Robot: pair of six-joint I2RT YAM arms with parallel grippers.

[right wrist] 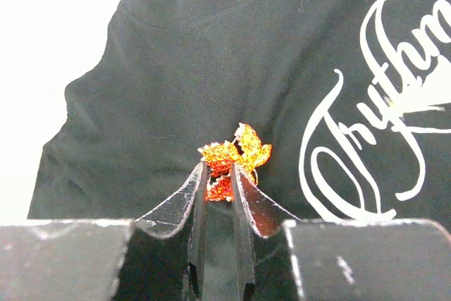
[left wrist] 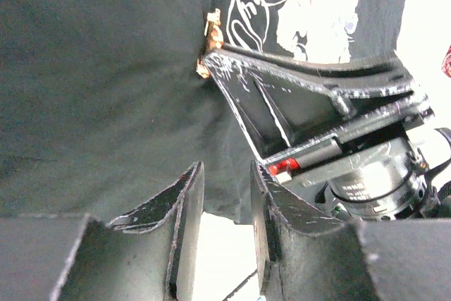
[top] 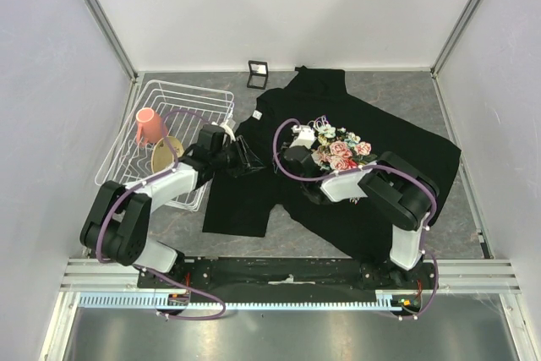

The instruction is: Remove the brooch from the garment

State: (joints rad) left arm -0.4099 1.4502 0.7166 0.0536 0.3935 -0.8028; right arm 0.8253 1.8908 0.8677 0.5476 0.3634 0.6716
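Black and scuffed, the right tool [right wrist: 219, 168] has its two fingers all but together, pinching the lower lobe of the brooch [right wrist: 237, 153]. The brooch is a glittery red-orange maple leaf sitting on the chest of the garment [right wrist: 176, 68], below the ribbed collar and just left of the white cursive lettering [right wrist: 366, 125] in the right wrist view. The cloth is matte black knit, gathered up slightly around the pin.

The left tool [left wrist: 225, 171] faces the same stretch of cloth from the other side. Its worn black fingers stand a narrow gap apart with nothing seen between them, and the tip of the right tool touches the brooch just beyond.

From above, the garment spreads across the middle and right of the tabletop [top: 406, 90], collar toward the left, and its pink flower print [top: 342, 150] lies just right of the two tools. The brooch is too small to pick out there.

The tabletop is mottled grey. At its left stands a white wire rack [top: 190, 90] holding an upturned pink cup [top: 150, 124] and a tan dish [top: 165, 156] leaning beside it. A small black frame [top: 258, 73] stands at the far edge near the collar. Plain white walls [top: 279, 6] with aluminium posts enclose the space.
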